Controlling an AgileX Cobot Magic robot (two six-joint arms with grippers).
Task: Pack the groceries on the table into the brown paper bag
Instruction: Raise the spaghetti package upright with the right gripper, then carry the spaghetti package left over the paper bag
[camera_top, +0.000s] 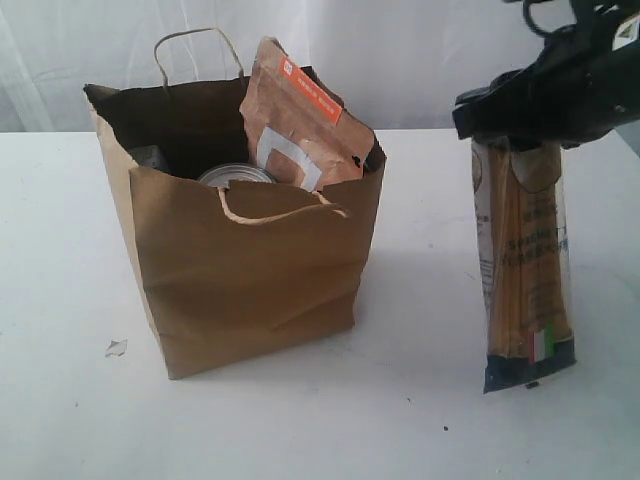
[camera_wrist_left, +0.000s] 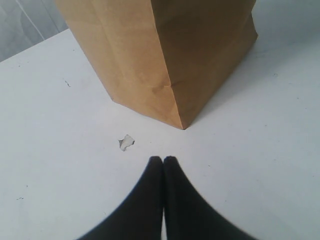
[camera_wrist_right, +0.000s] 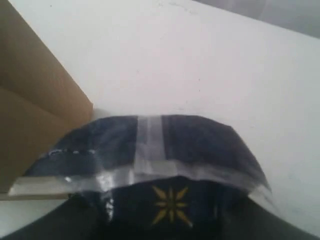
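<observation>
The brown paper bag (camera_top: 245, 265) stands open on the white table (camera_top: 60, 230). A brown pouch with orange label (camera_top: 300, 120) sticks out of its top, beside a pull-tab can (camera_top: 235, 175). To the right, my right gripper (camera_top: 520, 125) is shut on the upper end of the dark-blue spaghetti packet (camera_top: 525, 270), which hangs upright with its lower end at the tabletop. The right wrist view is filled by the packet's dark top (camera_wrist_right: 150, 145), with the bag (camera_wrist_right: 30, 115) beside it. My left gripper (camera_wrist_left: 163, 160) is shut and empty over the table, well short of the bag (camera_wrist_left: 165, 55).
A small white crumb (camera_top: 116, 348) lies on the table left of the bag, also in the left wrist view as a crumb (camera_wrist_left: 126, 142) ahead of the fingertips. A white curtain (camera_top: 400, 50) hangs behind the table.
</observation>
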